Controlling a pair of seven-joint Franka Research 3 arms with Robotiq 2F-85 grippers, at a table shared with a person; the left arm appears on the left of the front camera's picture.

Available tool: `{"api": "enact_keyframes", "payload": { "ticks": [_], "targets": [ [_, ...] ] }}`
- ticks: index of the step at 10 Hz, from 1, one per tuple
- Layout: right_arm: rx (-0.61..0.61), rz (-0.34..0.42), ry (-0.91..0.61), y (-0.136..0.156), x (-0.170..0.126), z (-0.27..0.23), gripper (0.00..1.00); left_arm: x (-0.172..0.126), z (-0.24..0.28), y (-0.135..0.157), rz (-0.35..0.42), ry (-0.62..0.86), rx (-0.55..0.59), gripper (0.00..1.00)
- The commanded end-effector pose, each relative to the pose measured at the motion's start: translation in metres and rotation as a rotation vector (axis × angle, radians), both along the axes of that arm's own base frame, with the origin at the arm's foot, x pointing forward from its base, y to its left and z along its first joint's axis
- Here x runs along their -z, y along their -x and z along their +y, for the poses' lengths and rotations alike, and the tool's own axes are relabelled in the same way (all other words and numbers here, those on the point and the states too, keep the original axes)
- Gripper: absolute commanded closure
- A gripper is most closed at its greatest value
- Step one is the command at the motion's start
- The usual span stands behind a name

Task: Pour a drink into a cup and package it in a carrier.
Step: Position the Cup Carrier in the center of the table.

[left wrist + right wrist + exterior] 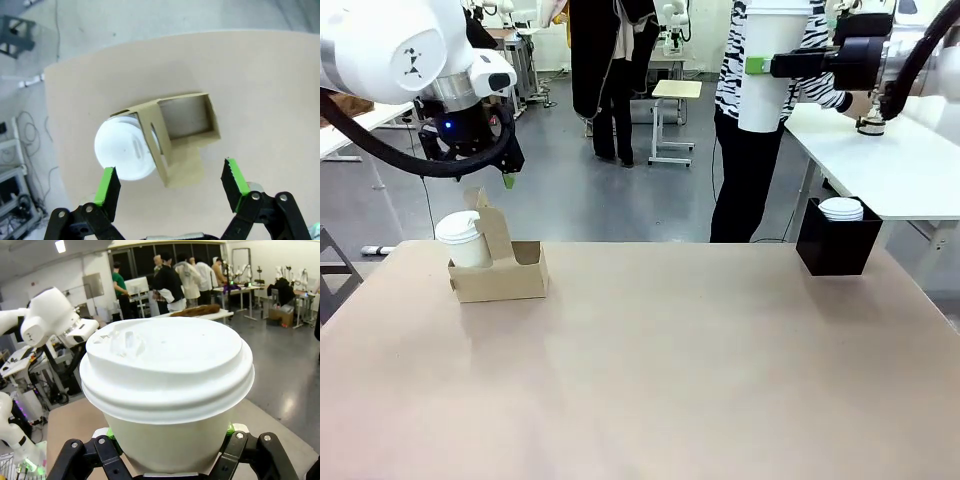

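1. We see the left gripper [506, 176] hanging in the air above the carrier [502, 276], touching nothing.
2. In the left wrist view, the left gripper [170, 174] has its jaws spread wide and nothing between them. It looks straight down on the carrier [192, 122].
3. The carrier sits on the table [670, 380], at the left of its far part.
4. A second cup [461, 240], lidded, stands upright in the carrier's left slot, against the handle tab. From above we see its round lid [125, 148]; the slot beside it is empty.
5. The right gripper [772, 66] is high over the table's far right, reaching in sideways.
6. Its jaws are clamped on the wall of the cup [775, 85], which is upright and lidded, well apart from the carrier.
7. In the right wrist view, the cup [167, 375] sits between the right gripper's [170, 452] fingers.
8. A black box [835, 250] stands at the far right edge, with white lids [841, 209] on top.
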State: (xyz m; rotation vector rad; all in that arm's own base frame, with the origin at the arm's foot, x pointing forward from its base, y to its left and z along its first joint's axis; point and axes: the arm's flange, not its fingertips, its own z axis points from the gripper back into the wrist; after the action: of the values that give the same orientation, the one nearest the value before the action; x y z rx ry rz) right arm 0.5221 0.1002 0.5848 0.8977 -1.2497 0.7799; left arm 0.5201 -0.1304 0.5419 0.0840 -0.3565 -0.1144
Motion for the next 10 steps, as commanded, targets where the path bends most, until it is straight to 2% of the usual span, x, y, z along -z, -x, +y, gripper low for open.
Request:
{"api": "enact_keyframes", "payload": {
  "ticks": [1, 3, 4, 5, 6, 7, 8, 10],
  "targets": [
    [0.011, -0.009, -0.002, -0.002, -0.005, 0.002, 0.20, 0.009, 0.005, -0.009, 0.006, 0.025, -0.065, 0.00],
    [0.011, -0.009, -0.002, -0.002, -0.005, 0.002, 0.20, 0.023, 0.015, -0.017, -0.004, 0.039, -0.115, 0.00],
    [0.011, -0.009, -0.002, -0.002, -0.005, 0.002, 0.20, 0.029, 0.017, -0.019, 0.003, 0.041, -0.155, 0.60],
    [0.011, -0.009, -0.002, -0.002, -0.005, 0.002, 0.20, 0.030, 0.016, -0.020, -0.009, 0.035, -0.176, 0.60],
    [0.011, -0.009, -0.002, -0.002, -0.005, 0.002, 0.20, 0.031, 0.013, -0.020, -0.010, 0.034, -0.184, 1.00],
    [0.011, -0.009, -0.002, -0.002, -0.005, 0.002, 0.20, 0.032, 0.013, -0.022, 0.001, 0.035, -0.187, 0.65],
    [0.011, -0.009, -0.002, -0.002, -0.005, 0.002, 0.20, 0.033, 0.014, -0.023, 0.008, 0.030, -0.204, 1.00],
    [0.011, -0.009, -0.002, -0.002, -0.005, 0.002, 0.20, 0.036, 0.017, -0.024, 0.009, 0.036, -0.223, 1.00]
  ]
}}
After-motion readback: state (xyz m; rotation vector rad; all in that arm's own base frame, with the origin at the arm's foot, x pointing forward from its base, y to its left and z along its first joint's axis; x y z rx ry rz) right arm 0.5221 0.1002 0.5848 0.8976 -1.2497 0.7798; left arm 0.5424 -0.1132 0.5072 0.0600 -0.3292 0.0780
